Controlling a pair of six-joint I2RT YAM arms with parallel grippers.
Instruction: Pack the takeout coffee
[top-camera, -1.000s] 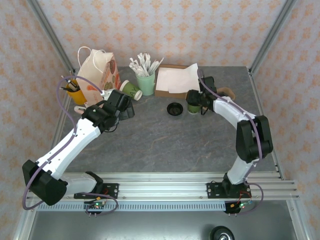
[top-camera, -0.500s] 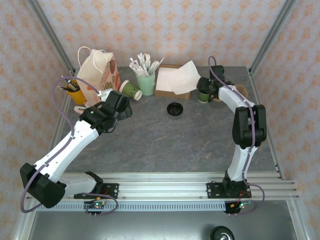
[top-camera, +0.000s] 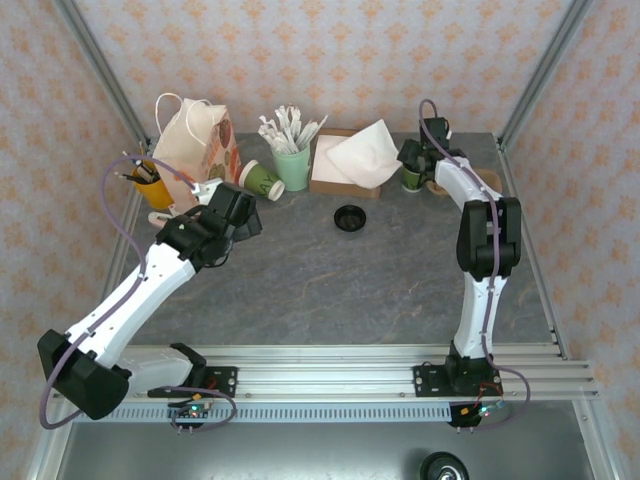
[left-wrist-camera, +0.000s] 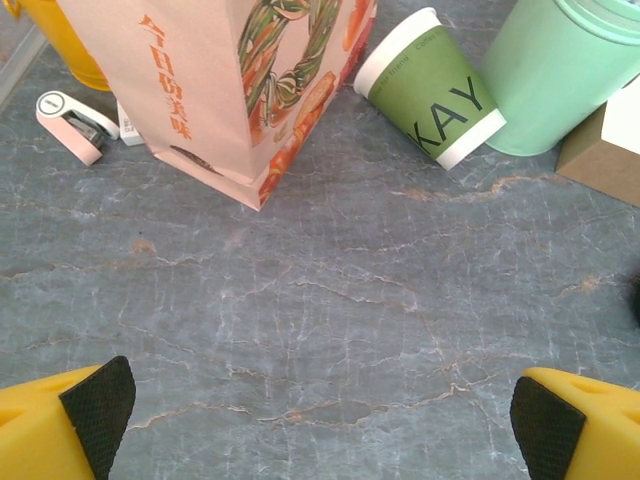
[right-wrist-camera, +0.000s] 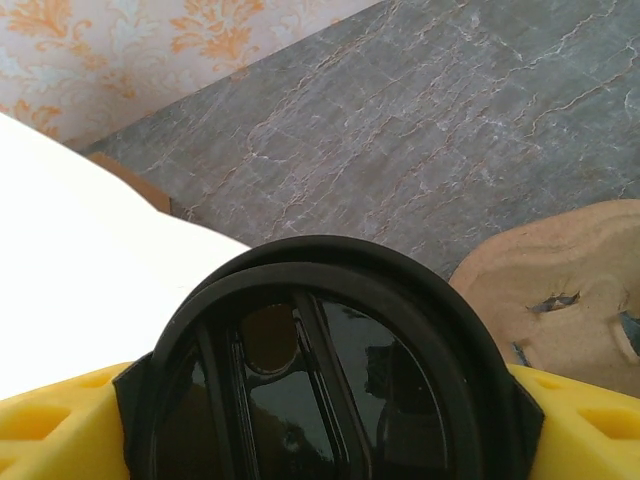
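At the worktop's (top-camera: 400, 290) two-o'clock corner, the right gripper (right-wrist-camera: 325, 400) is clamped on the takeout coffee (top-camera: 410, 180). The cup stands upright, long axis vertical, black lid (right-wrist-camera: 330, 360) up. A cardboard box (top-camera: 335, 186) lies at its nine o'clock, and the left gripper (left-wrist-camera: 320, 420) gapes wide farther left.

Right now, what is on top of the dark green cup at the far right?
A round black lid caps the takeout coffee between the right end effector's fingers; its contents are covered.

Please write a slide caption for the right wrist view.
Takeout coffee, black lid on, between the right gripper's yellow fingers.
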